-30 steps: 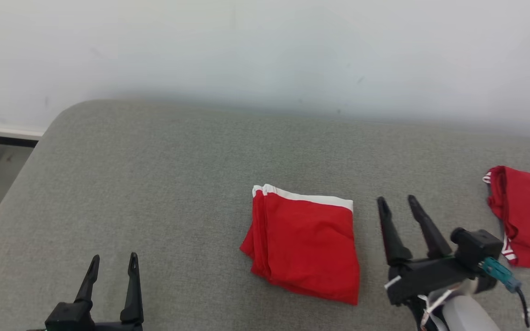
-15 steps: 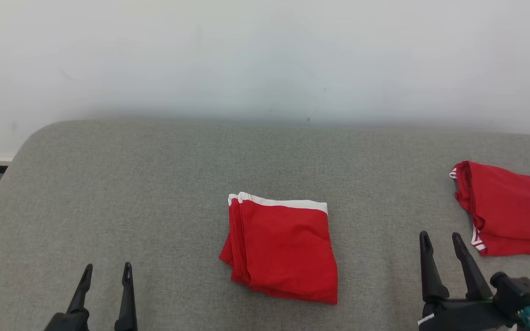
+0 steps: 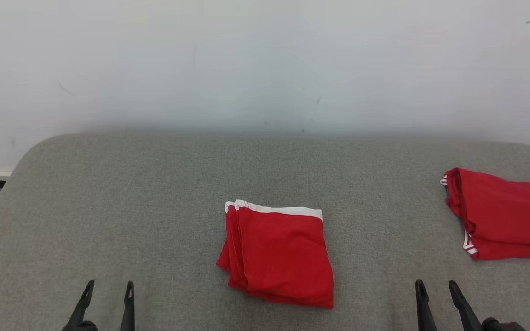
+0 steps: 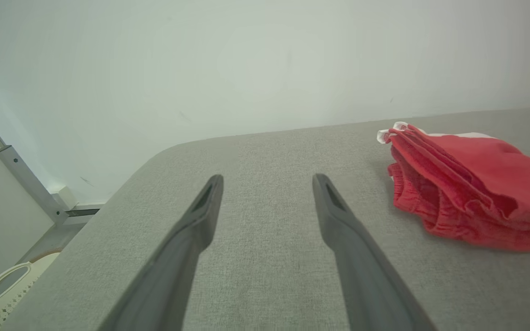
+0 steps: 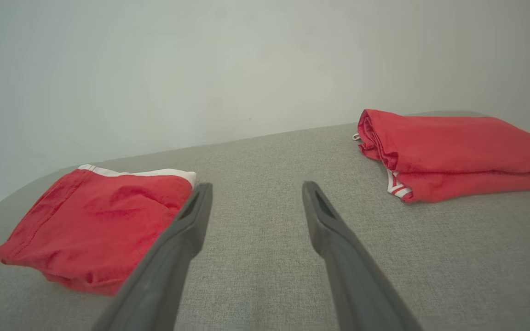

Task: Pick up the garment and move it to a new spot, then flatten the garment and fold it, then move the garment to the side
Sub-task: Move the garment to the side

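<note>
A folded red garment (image 3: 279,255) with a white waistband lies in the middle of the grey cushioned surface (image 3: 154,207); it also shows at the right of the left wrist view (image 4: 467,184) and at the left of the right wrist view (image 5: 95,225). My left gripper (image 3: 108,287) stands open at the lower left, well left of the garment, with nothing between its fingers (image 4: 200,216). My right gripper (image 3: 436,286) is open at the lower right, to the right of the garment, and its fingers (image 5: 325,220) are empty.
A second red garment (image 3: 504,214), loosely folded with white trim, lies at the far right (image 5: 453,151). A pale wall rises behind the surface. The surface's rounded left corner drops to the floor, where a cream basket (image 4: 7,294) sits.
The head camera has swung, so the whole picture shifted. Both grippers now sit lower in view; the right one has pulled back from beside the garment. Neither garment has moved on the surface.
</note>
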